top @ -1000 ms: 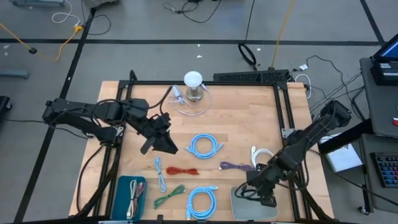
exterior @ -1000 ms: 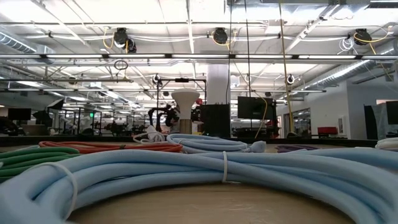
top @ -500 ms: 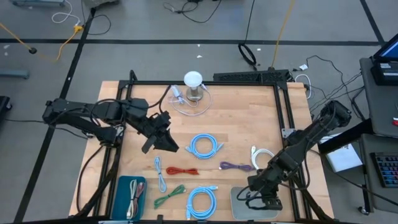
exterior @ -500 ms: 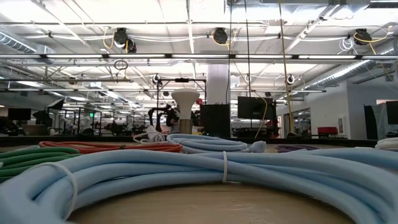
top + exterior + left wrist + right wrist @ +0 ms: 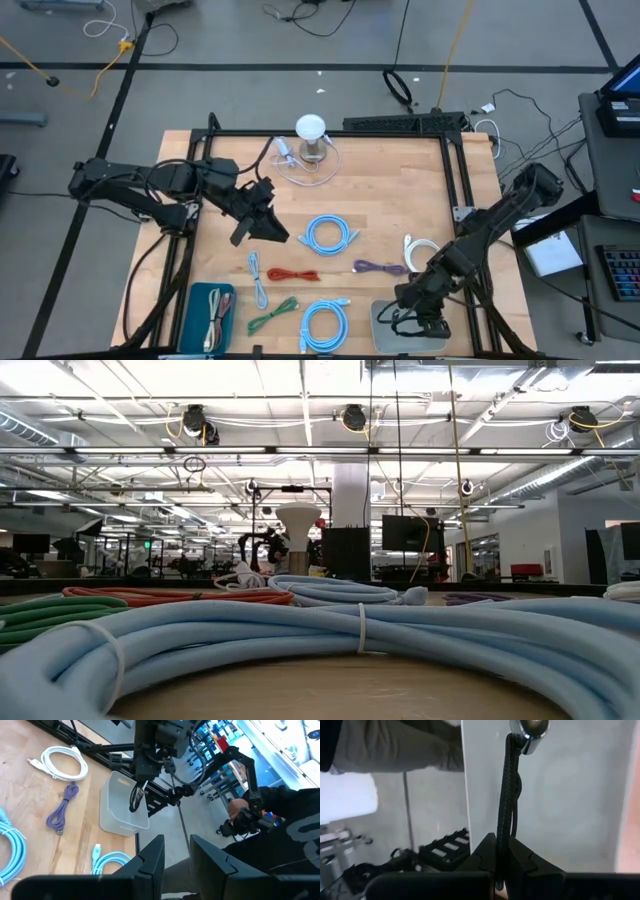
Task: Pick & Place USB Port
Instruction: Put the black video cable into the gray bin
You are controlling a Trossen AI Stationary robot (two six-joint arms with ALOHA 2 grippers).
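Observation:
My right gripper (image 5: pixel 418 318) hangs over the pale bin (image 5: pixel 385 338) at the table's near right and is shut on a black braided USB cable (image 5: pixel 506 795). The cable's silver plug (image 5: pixel 530 727) points away from the fingers. In the left wrist view the same cable (image 5: pixel 134 800) dangles as a loop into the bin (image 5: pixel 117 817). My left gripper (image 5: pixel 262 226) hovers left of centre, open with nothing between its fingers (image 5: pixel 175 857). My right gripper pinches the black cable (image 5: pixel 502 832) between its two fingers, a short way back from the silver plug. The fingers slant down from above and lie along the cable. The cable is lifted clear and hangs in a slack loop (image 5: pixel 133 805) inside the bin's rim.
Coiled cables lie on the wooden table: light blue (image 5: pixel 330 235) (image 5: pixel 323 322), red (image 5: pixel 292 274), green (image 5: pixel 272 316), purple (image 5: pixel 380 267), white (image 5: pixel 420 248). A teal tray (image 5: pixel 210 315) sits near left and a white stand (image 5: pixel 311 130) at the far edge. A person (image 5: pixel 285 830) is at the table's near side.
My right gripper has tipped and turned a little over the bin, staying shut on the black cable. My left arm has kept still.

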